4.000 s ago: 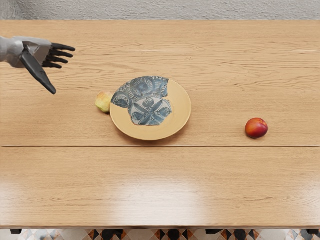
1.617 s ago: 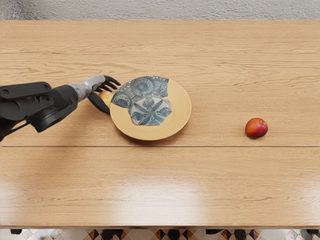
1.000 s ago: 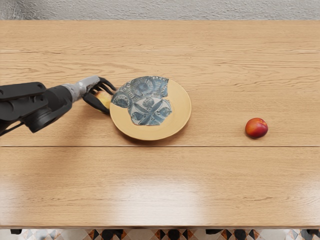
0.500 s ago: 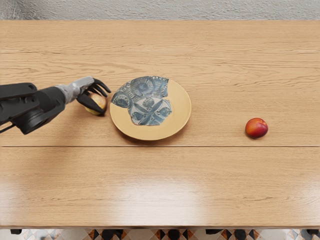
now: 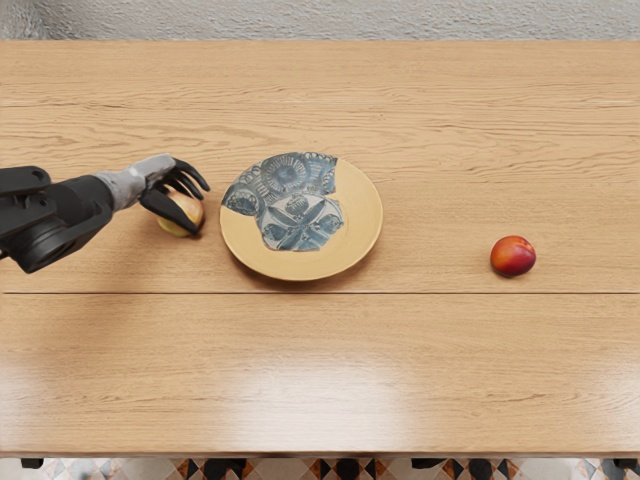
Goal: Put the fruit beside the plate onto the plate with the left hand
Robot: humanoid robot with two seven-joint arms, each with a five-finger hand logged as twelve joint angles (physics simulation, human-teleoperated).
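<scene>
Since a moment ago my left hand (image 5: 168, 190) has clasped the small yellow fruit (image 5: 186, 216) and drawn it slightly left of the round ochre patterned plate (image 5: 362, 225), so I judge it ready for lifting across.

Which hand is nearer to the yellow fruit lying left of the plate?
Left. The left hand is curled around the yellow fruit, just left of the plate. The right hand is not in view.
</scene>
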